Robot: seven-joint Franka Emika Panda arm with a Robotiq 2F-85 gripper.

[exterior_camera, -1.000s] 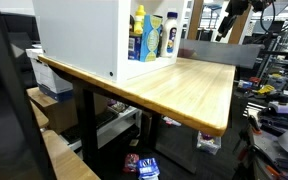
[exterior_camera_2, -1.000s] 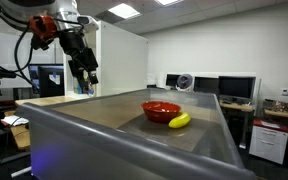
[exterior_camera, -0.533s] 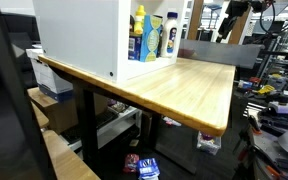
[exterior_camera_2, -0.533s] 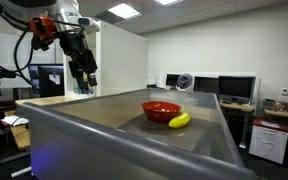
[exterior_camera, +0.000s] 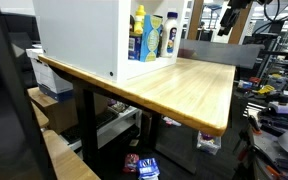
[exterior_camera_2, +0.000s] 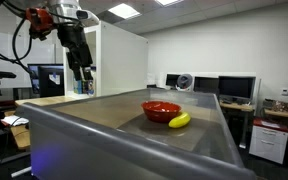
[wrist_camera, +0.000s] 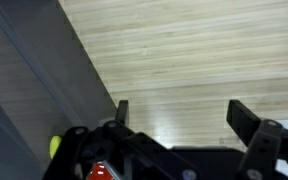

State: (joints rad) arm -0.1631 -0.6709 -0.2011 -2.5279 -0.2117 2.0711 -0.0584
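the gripper hangs above the wooden table, near a white cabinet that stands on it; its fingers are spread wide with nothing between them, and the wrist view shows only bare tabletop in the gap. the red bowl sits on the table well apart from the gripper; the banana lies just beside the bowl.

Wide-apart jaws over pale wood-grain tabletop, dark grey band diagonally along its left side
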